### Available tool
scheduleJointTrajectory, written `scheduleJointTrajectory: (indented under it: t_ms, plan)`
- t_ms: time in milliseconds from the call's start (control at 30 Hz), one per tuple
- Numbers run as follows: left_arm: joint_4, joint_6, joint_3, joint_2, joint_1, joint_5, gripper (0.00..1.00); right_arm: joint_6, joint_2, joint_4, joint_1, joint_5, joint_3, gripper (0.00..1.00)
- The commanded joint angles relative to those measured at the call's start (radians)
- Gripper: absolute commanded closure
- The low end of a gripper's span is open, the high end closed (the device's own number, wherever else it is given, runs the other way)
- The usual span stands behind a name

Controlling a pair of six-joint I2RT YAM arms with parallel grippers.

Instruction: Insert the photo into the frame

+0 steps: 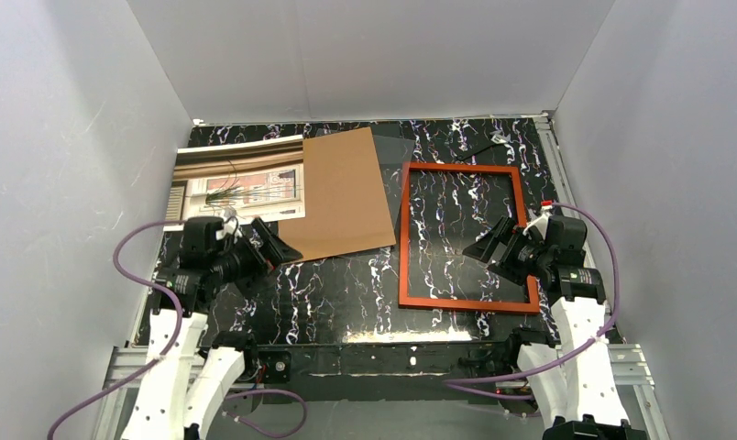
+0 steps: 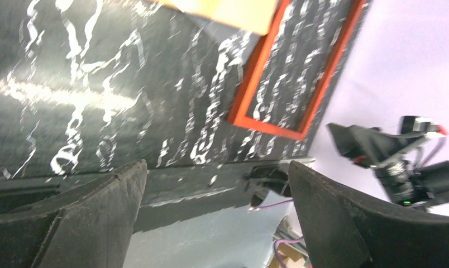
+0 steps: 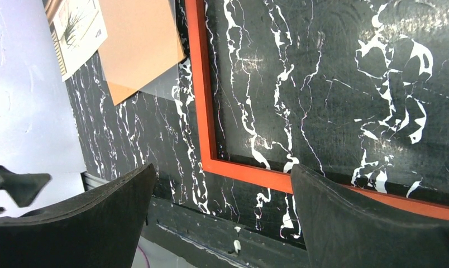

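The photo [image 1: 236,179] lies picture side up at the far left of the table, showing a window and a plant; it also shows in the right wrist view [image 3: 77,28]. The orange-red frame [image 1: 404,238] lies flat on the right half, with only bare table inside its border [image 3: 201,84] [image 2: 256,67]. My left gripper [image 1: 271,247] hovers open just in front of the photo, holding nothing [image 2: 215,167]. My right gripper [image 1: 489,246] hovers open over the frame's near right part, also holding nothing [image 3: 222,170].
A brown cardboard board [image 1: 342,192] lies between photo and frame, reaching under the photo's right edge. A clear sheet [image 1: 397,151] pokes out behind it. The table [image 1: 346,284] is black marble-patterned, with white walls on three sides and a metal rail along the near edge.
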Motion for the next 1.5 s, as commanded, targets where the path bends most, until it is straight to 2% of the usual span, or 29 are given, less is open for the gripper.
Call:
scheduleJointTrajectory:
  t_ms: [0, 167, 267, 367, 500, 600, 833, 1000, 1233, 1333, 1467]
  plan:
    - [0.085, -0.069, 0.171, 0.117, 0.005, 0.017, 0.0, 0.01, 0.003, 0.008, -0.002, -0.024, 0.003, 0.0]
    - [0.164, -0.165, 0.304, 0.25, 0.005, 0.04, 0.0, -0.008, 0.037, -0.023, -0.001, -0.025, 0.046, 0.0]
    - [0.259, -0.257, 0.27, 0.292, 0.003, 0.06, 0.0, -0.014, 0.053, -0.04, -0.001, -0.03, 0.064, 0.0]
    - [0.281, -0.288, 0.2, 0.291, 0.0, 0.068, 0.0, -0.01, 0.045, -0.038, 0.0, -0.035, 0.06, 0.0]
    - [0.284, -0.287, 0.061, 0.218, -0.001, 0.035, 0.0, 0.0, 0.04, -0.021, -0.001, -0.054, 0.055, 0.0]
    - [0.282, -0.275, 0.013, 0.196, -0.003, 0.026, 0.0, 0.002, 0.069, 0.002, 0.001, -0.09, 0.059, 0.0]
    - [0.242, -0.195, 0.025, 0.301, -0.005, 0.099, 0.0, 0.025, 0.191, 0.06, 0.073, -0.07, 0.083, 0.0]
    - [0.136, -0.103, 0.059, 0.403, -0.026, 0.111, 0.0, 0.074, 0.323, 0.146, 0.186, -0.025, 0.119, 0.0]
    - [-0.113, 0.07, 0.217, 0.534, -0.153, -0.065, 0.0, 0.099, 0.587, 0.226, 0.286, 0.001, 0.296, 0.0]
    - [-0.174, 0.131, 0.278, 0.573, -0.223, -0.168, 0.0, 0.097, 0.708, 0.233, 0.295, 0.003, 0.396, 0.0]
    - [-0.19, 0.2, 0.339, 0.576, -0.327, -0.322, 0.0, 0.094, 0.866, 0.25, 0.303, -0.012, 0.545, 0.05]
